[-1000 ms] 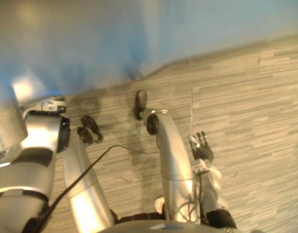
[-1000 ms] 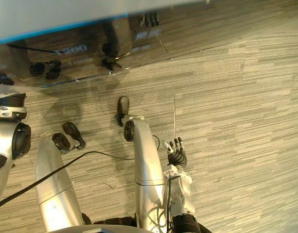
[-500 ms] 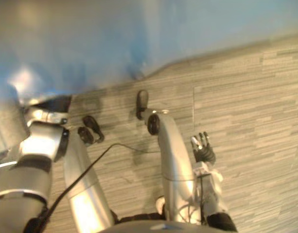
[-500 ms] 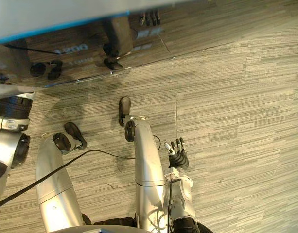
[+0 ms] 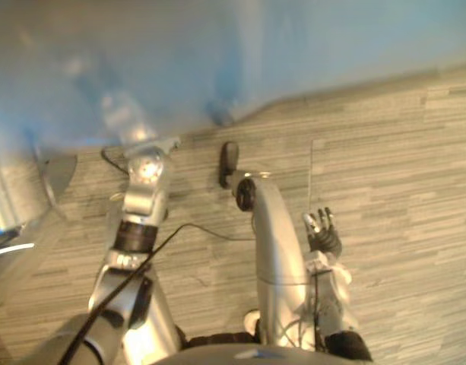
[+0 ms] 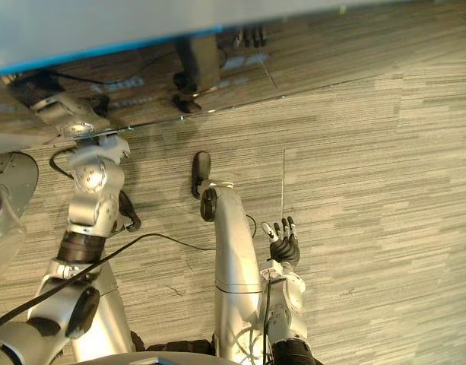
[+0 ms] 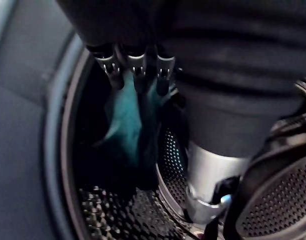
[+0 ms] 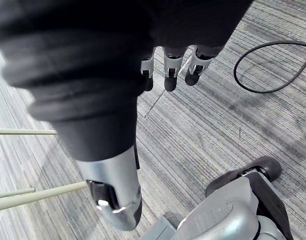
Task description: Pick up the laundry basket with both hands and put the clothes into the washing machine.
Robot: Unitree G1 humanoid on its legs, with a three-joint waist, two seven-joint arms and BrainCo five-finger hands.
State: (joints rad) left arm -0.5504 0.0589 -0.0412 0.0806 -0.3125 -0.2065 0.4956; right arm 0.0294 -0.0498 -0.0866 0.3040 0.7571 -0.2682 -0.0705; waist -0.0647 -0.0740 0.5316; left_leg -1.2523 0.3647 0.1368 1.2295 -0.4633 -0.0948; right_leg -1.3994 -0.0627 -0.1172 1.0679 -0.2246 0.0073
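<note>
The left arm reaches toward 11 o'clock, and the left hand [image 7: 136,64] is inside the round door of the washing machine [image 7: 60,150]. Its fingers are loose and its thumb is far from them, so it is wide. A teal cloth [image 7: 124,125] hangs inside the machine and touches the fingertips. The right hand [image 6: 284,245] hangs at 4 o'clock over the striped floor [image 6: 369,190], loose and wide, holding nothing.
</note>
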